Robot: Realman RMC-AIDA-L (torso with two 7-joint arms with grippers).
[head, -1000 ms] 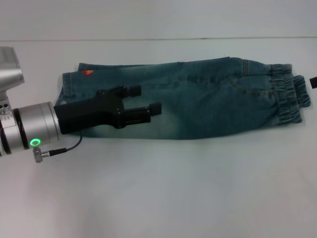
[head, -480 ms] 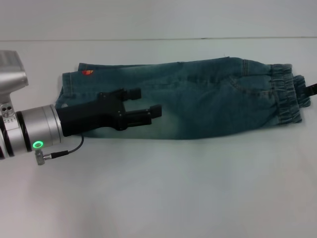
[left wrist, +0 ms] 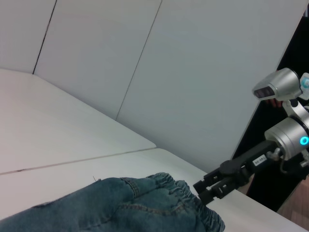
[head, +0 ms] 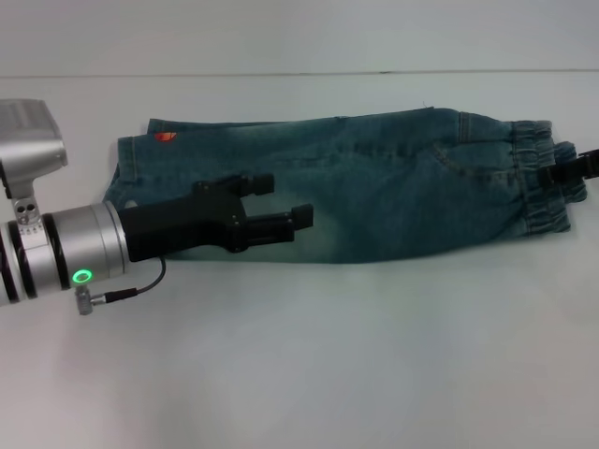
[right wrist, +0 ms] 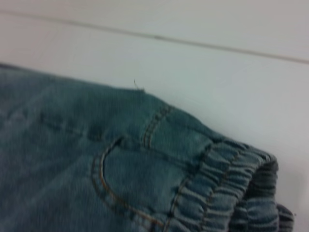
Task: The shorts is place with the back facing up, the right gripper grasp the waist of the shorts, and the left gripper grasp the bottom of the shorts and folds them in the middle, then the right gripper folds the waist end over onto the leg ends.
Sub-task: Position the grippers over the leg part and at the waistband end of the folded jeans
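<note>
- The shorts [head: 374, 192] are lying flat on the white table [head: 309, 365], already folded lengthwise into one long strip running across the head view.
- The waist end [head: 543, 182], with its gathered elastic band, is sitting at the robot's right; the leg ends [head: 131, 164] are sitting at the robot's left, where a small orange patch [head: 166, 137] is showing near the far corner.
- A pocket seam [right wrist: 104, 179] with tan stitching is showing in the right wrist view, just beside the ruffled waistband [right wrist: 227, 179].
- The left gripper [head: 285, 201] is hovering above the leg half of the shorts, its long black body reaching in from the left and pointing toward the waist.
- Its two fingers are standing spread, one [head: 260, 182] farther from the robot and one [head: 298, 216] nearer, with bare denim showing between them; nothing is pinched.
- The silver-grey wrist [head: 80, 248] behind it is showing a green light [head: 83, 277], with a thin cable [head: 131, 290] looping below.
- The right gripper [head: 571, 168] is just entering at the right edge of the head view, its black tips reaching the waistband.
- In the left wrist view the right gripper [left wrist: 203, 191] is showing more fully: a black claw with a white label [left wrist: 260, 159], its fingers parted, tips at the edge of the gathered waistband [left wrist: 193, 205]; whether they are touching the cloth I cannot tell.
</note>
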